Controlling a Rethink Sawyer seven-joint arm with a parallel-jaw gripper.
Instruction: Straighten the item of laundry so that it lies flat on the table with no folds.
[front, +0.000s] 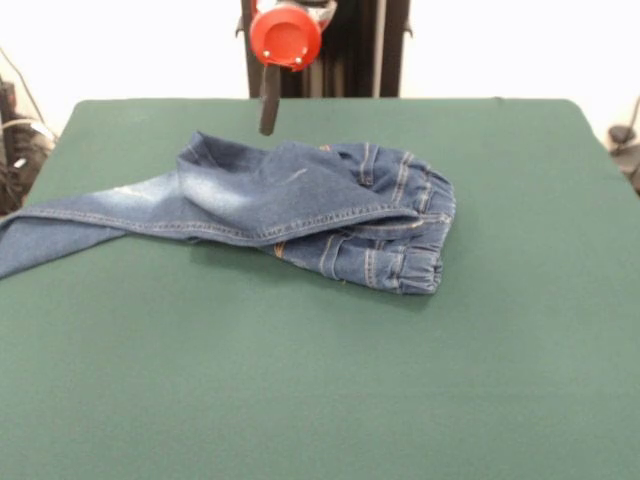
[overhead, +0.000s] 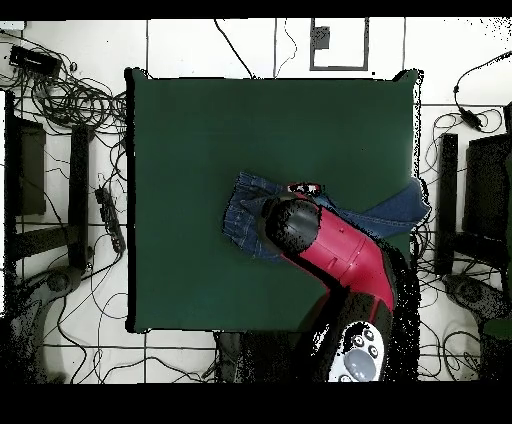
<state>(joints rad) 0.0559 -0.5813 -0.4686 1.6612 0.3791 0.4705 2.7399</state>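
The item of laundry (front: 300, 200) is a small pair of blue jeans, bunched and folded over itself in the middle of the table (front: 330, 380). Its gathered waistband (front: 420, 235) is doubled up on the right. One leg (front: 60, 225) stretches left and reaches the table's left edge. My gripper (front: 268, 112) hangs high above the jeans, left of their middle, with nothing seen in it. In the overhead view the red arm (overhead: 340, 255) covers the middle of the jeans (overhead: 248, 215), and the leg (overhead: 405, 205) runs to the table's right edge.
Green cloth lies bare all around the jeans, widest on the near side in the front view (front: 330, 400). Off the table, cables (overhead: 70, 100) and black stands (overhead: 445, 200) line both sides in the overhead view.
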